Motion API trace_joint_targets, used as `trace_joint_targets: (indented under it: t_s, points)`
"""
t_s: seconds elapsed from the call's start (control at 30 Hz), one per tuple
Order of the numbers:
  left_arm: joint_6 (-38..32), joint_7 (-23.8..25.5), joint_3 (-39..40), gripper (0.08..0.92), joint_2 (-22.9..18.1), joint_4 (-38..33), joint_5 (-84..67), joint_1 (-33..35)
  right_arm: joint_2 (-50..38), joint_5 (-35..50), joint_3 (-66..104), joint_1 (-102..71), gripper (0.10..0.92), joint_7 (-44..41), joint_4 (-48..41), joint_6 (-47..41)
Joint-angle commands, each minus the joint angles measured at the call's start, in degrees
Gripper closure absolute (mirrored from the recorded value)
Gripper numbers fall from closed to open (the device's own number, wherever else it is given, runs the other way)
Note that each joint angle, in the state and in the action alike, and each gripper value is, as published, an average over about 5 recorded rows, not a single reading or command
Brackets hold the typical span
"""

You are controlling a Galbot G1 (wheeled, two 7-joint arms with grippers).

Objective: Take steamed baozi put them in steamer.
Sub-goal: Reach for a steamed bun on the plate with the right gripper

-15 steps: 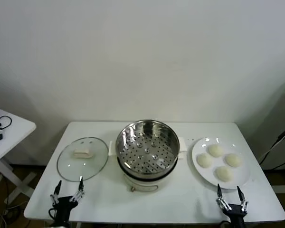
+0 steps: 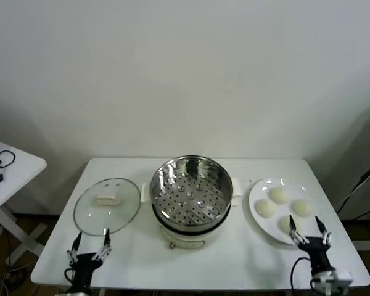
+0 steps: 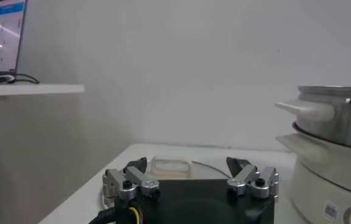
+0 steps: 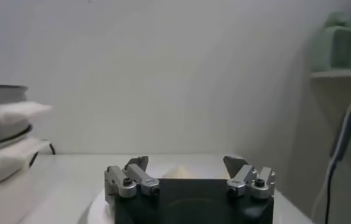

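Four buns (image 2: 283, 209) lie on the plate (image 2: 256, 196), right of the empty steamer (image 2: 191, 191). The right gripper (image 2: 308, 230), wide open and empty, overlaps the nearest bun; crushing is risked by a low approach. The left gripper (image 2: 90, 243), open and empty, is parked by the lid (image 2: 106, 206).

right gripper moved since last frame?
Yes. The right gripper has gone forward, away from the table's near edge: its open fingers now overlap the near rim of the plate. The left gripper waits.

Shiny perforated steel steamer (image 2: 191, 191)
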Motion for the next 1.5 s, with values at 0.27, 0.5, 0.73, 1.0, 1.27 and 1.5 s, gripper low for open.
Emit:
trace_joint_targets:
  t_s: [0.27, 0.5, 0.73, 1.0, 1.27, 1.5]
  points:
    - [-0.33, 0.18, 0.47, 0.177, 0.18, 0.13, 0.54, -0.3, -35.26, -13.8, -14.05, 25.62, 0.203, -30.03, -6.91, -23.95]
    - [-0.9, 0.32, 0.87, 0.177, 0.2, 0.84, 1.4, -0.49, -42.93, -36.04, -38.56, 48.21, 0.203, -49.37, -15.98, -8.67]
    - [-1.32, 0.38, 1.31, 0.177, -0.03, 1.49, 2.48, -0.43, -35.64, -44.27, -71.21, 80.39, 0.203, -61.86, -28.76, 2.05]
    - [-1.45, 0.44, 0.98, 0.177, -0.56, 1.57, 2.87, -0.28, -21.39, -38.46, -88.56, 94.58, 0.203, -66.39, -43.99, 4.83]
    - [-1.4, 0.53, 0.22, 0.177, -1.18, 1.99, 2.68, -0.58, -12.18, -38.45, -90.36, 93.88, 0.203, -67.04, -54.26, 5.83]
    - [-1.49, 0.53, -0.19, 0.177, -1.32, 2.74, 2.66, -1.01, -7.44, -40.86, -86.47, 90.77, 0.203, -65.78, -60.64, 6.97]
